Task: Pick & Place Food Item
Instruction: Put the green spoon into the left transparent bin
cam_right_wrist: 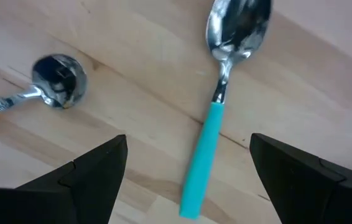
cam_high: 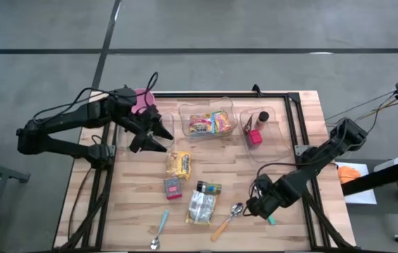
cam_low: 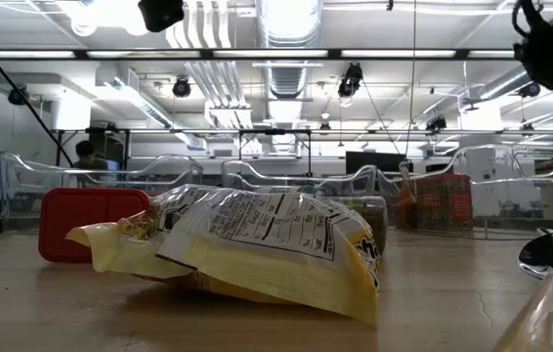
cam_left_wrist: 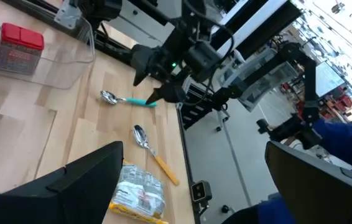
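1. Tool-wise, the right tool hangs low over the tabletop near its front right corner, fingers spread wide and empty, straddling a teal-handled spoon that lies flat on the wood beneath it.
2. Left tool hovers near the back left part of the tabletop, also wide open and holding nothing, just in front of a small clear bin.
3. Food items lie loose in the middle of the tabletop: a yellow snack bag closest to the left tool, a small red-and-grey packet in front of it, a dark-lidded jar beside that, and a pale crinkled bag nearer the front edge.
4. Along the back edge stands a row of clear bins; the middle bin holds colourful snack packs, and the right bin holds a red box and a brown bottle.
5. An orange-handled spoon lies just beside the right tool toward the front edge, and a blue-handled spoon lies near the front edge farther left.
6. A pink object sits at the back left corner, partly hidden by the left arm.
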Controlling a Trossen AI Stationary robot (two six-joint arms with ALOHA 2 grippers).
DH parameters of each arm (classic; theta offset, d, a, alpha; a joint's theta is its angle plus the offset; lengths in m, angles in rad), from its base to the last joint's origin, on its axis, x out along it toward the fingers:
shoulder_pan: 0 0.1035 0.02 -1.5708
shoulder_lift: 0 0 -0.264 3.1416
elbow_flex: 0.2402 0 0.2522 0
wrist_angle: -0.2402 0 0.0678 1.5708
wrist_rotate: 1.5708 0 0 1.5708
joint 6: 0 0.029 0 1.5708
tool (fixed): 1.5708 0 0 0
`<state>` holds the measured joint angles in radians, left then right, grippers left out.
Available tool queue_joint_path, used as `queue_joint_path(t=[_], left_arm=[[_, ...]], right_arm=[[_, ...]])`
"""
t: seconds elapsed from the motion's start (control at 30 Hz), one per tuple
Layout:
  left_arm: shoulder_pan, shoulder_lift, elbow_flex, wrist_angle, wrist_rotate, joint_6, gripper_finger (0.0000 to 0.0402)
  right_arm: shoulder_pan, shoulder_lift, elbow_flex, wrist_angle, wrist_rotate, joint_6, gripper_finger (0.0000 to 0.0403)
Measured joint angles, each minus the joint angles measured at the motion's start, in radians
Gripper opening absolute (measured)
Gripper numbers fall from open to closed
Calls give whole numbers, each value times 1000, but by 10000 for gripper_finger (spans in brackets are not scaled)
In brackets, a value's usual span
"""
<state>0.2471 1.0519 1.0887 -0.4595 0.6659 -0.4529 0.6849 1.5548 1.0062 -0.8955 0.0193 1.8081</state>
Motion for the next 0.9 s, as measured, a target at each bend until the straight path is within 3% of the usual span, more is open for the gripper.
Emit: queue_joint_path(t=[0.23,0.6,0.9], left_arm=[[-5,0,-37,22,0,-42,399],[-32,0,-155,208,2,-158,399],[-108,0,-155,212,-247,-12,399]], right_arm=[[0,11,-56,34,-4,3,325],[-2,12,-149,185,4,51,210],[-2,12,-195,219,6,56,175]])
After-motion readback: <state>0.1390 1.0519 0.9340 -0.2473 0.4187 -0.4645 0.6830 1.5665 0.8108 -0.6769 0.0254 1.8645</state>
